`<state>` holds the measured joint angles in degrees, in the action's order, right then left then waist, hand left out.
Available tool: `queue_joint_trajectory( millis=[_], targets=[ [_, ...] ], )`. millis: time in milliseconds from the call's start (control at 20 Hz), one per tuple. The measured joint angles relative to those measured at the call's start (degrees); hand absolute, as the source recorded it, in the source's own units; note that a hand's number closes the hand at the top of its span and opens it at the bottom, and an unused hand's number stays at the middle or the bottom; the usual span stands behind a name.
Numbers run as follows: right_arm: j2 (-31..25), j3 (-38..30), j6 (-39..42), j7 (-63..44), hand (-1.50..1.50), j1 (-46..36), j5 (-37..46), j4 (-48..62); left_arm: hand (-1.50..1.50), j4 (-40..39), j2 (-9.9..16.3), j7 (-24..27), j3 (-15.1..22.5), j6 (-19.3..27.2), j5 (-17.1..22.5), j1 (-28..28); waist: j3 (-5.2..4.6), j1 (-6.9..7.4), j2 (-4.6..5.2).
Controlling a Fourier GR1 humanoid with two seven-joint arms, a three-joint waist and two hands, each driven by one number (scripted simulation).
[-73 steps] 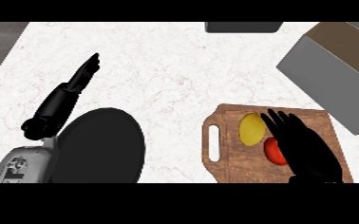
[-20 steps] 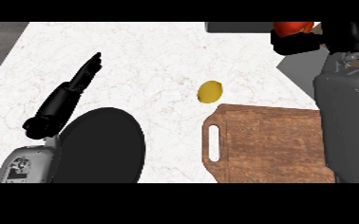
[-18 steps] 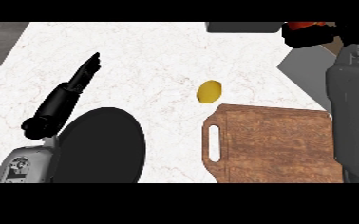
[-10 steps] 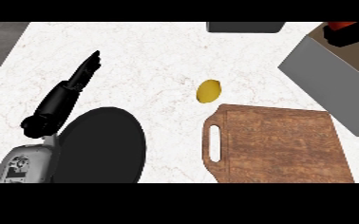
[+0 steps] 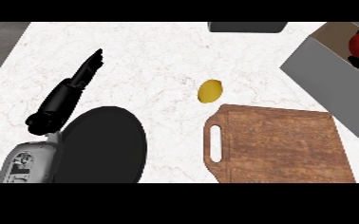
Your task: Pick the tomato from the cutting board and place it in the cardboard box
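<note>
even, bright light on the counter (image 5: 154, 52) — no glare, hardly any shadows

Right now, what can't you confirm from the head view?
- Tomato: only a red sliver at the right edge, so whether it rests in the box is unclear.
- Cardboard box: cut by the right edge; most of its inside is out of frame.
- Right hand: only bits of its fingers in view.
- Dark object at the top: cut off, unidentifiable.
- Left hand: open, resting at left.

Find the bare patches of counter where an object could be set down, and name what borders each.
Widest: between the left hand and the lemon, up to the dark tray. The cutting board is bare too. Crowded: between lemon, board and cardboard box.
</note>
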<state>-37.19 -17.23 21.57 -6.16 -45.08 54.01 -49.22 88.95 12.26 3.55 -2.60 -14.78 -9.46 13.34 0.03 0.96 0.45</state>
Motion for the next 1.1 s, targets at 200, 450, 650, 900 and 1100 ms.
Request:
queue_joint_trajectory(
  millis=[200, 450, 650, 900, 1100],
  targets=[
    [-3.53, 0.33, 3.4, 4.92, -1.5, -0.32, 0.16, 7.48, 0.0, 0.69, 0.02, 0.08, 0.15, -0.59, 0.2, -0.84, 0.0, 0.17, -0.04],
    [-5.51, 0.33, 5.87, 14.24, -1.5, -1.34, -1.57, 12.49, 0.0, 0.04, -0.32, -0.82, -0.16, -0.37, 0.21, 0.97, 0.02, 0.07, -0.07],
    [-4.74, -5.23, 3.39, 19.7, -1.5, -2.41, -7.38, 13.26, 0.0, 0.5, 0.31, -0.44, -0.7, -0.79, 0.43, 0.04, 0.07, -0.25, -0.23],
    [-2.04, -19.39, 0.61, 18.81, -1.5, -6.53, -20.44, 16.47, 0.0, 0.21, -0.3, -0.15, -0.45, -0.11, -0.05, -0.35, 0.15, -0.63, -0.32],
    [-3.22, -28.08, -1.68, 15.47, -1.5, -8.22, -27.64, 20.43, 0.0, 0.2, 0.21, 0.1, -0.95, -0.52, 0.29, -0.32, 0.11, -0.3, -0.13]
  ],
)
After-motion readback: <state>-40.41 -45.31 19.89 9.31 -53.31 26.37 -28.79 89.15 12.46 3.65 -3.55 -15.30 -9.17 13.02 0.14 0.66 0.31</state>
